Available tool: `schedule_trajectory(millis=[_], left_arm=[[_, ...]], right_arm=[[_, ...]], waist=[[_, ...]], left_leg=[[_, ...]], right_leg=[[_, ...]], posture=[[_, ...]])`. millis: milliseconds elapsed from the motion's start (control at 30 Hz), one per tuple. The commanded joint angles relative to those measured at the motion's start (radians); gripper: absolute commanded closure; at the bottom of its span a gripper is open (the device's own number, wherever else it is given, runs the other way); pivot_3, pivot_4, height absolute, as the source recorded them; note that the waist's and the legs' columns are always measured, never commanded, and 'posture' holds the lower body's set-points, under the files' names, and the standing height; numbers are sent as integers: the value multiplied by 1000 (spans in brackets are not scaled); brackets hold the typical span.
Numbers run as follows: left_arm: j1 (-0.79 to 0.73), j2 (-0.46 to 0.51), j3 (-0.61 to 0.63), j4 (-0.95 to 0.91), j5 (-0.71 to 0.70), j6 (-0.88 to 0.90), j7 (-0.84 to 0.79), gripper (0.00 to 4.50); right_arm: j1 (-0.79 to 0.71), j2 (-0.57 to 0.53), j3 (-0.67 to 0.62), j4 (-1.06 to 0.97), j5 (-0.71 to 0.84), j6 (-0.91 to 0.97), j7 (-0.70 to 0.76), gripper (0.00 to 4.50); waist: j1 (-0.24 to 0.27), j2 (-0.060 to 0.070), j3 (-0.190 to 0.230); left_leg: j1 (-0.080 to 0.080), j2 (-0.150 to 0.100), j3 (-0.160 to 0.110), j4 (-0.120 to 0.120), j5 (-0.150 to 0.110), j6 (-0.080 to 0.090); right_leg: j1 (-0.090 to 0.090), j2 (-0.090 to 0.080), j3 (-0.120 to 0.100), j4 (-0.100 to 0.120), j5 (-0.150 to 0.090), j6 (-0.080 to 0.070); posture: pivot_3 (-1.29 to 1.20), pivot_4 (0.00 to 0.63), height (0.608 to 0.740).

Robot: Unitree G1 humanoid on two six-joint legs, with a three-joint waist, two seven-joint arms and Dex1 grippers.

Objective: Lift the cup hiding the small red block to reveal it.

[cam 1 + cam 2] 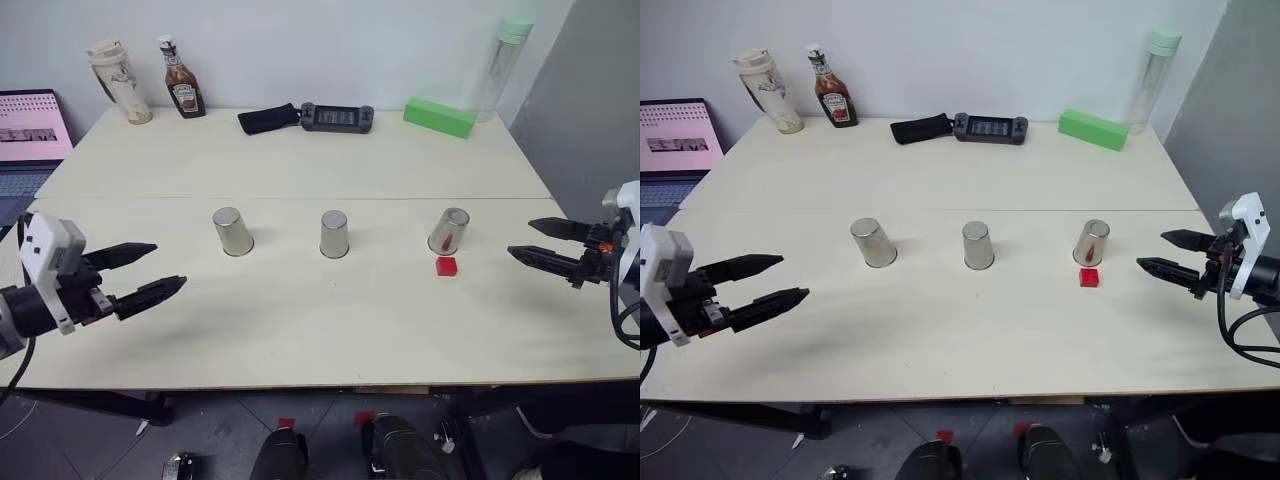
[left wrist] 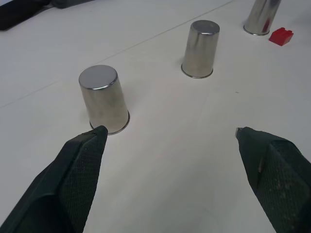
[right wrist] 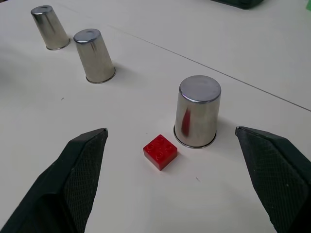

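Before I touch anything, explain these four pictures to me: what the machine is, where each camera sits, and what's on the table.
It is a two-armed humanoid robot. Two pictures come from its head, looking down; the other two from cameras on its wrists. The left end effector and the right end effector are open and hold nothing. On the table three metal cups stand upside down in a row: left cup, middle cup, right cup. The small red block lies uncovered in front of the right cup. At the back are a ketchup bottle, a game console and a green block.
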Motion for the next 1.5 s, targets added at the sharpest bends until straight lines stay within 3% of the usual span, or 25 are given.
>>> schedule_trajectory(millis=[33,1500], left_arm=[[2,12,42,-7,3,-22,-2,0],[-10,-2,6,-36,-36,4,5,0]], right_arm=[[-26,-2,-6,-7,4,-16,7,24],[-38,-6,2,12,-5,-23,6,24]], waist=[[0,0,0],[0,0,0]], left_leg=[[0,0,0,0,0,0],[0,0,0,0,0,0]], right_leg=[[0,0,0,0,0,0],[0,0,0,0,0,0]], posture=[[0,150,740],[0,150,740]])
